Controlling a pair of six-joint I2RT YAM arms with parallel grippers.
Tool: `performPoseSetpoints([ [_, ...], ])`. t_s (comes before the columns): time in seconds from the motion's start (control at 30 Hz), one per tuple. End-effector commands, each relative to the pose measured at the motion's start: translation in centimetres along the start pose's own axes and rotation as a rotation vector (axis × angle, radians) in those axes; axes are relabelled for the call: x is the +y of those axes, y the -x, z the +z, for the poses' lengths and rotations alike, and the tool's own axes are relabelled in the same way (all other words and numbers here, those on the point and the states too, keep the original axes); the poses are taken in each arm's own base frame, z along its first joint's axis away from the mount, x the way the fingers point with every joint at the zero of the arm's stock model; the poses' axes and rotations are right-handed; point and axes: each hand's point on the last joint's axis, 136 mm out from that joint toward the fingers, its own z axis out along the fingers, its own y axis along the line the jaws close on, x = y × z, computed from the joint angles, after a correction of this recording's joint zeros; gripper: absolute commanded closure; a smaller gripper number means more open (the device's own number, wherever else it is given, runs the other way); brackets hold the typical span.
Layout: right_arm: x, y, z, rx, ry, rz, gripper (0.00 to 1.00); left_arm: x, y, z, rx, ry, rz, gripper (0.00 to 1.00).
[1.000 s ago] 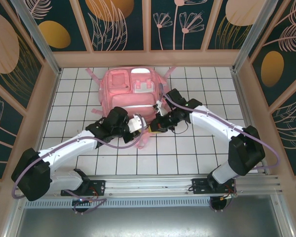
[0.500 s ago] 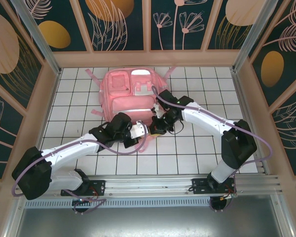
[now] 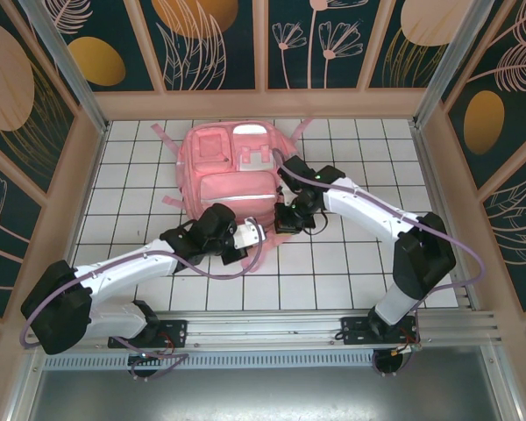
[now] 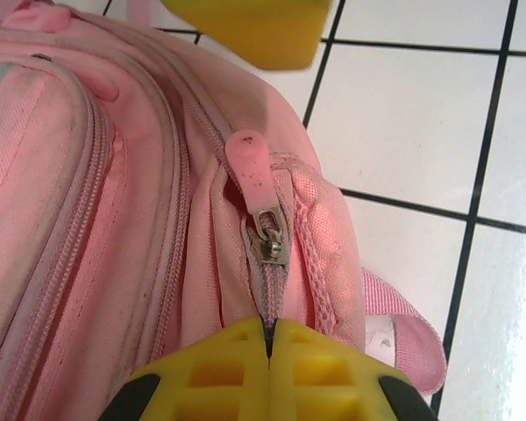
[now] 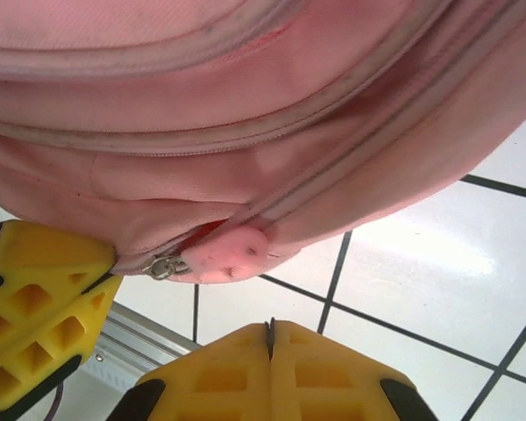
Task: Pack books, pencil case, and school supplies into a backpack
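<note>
1. The white-tiled counter (image 3: 351, 272) is boxed in by patterned walls (image 3: 61, 175) on the left, far and right sides, with a metal rail (image 3: 272, 326) along the near edge.
2. Bare tiles lie open to the right and to the near side of the backpack (image 3: 232, 167). To its left there is a narrower strip of tiles before the wall.
3. The pink backpack lies flat at the far middle of the counter, pockets up, its far edge near the back wall.
4. The left claw (image 3: 252, 235) sits at the backpack's near edge. It is closed, fingers pressed together right where the zip seam runs in. Whether any fabric is pinched I cannot tell.
5. In the left wrist view the pink zip pull (image 4: 247, 160) lies just beyond the fingertips.
6. The right claw (image 3: 285, 219) is closed with nothing between its fingers, just beside the backpack's near right corner and close to the left claw.
7. In the right wrist view a pink pull tab lies just past its fingertips, apart from them.
</note>
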Motion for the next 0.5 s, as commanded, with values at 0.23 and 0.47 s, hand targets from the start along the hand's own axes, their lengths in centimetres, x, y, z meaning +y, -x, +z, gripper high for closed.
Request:
performPoseSetpoints([
  [0.23, 3.2, -0.1, -0.4, -0.038, 0.216, 0.032, 0.99, -0.6, 0.4, -0.4, -0.039, -0.018, -0.026, 1.00],
  [0.47, 1.9, 0.1, -0.9, -0.090, 0.397, 0.038, 0.65, -0.7, 0.4, -0.9, -0.050, -0.014, -0.017, 1.00],
])
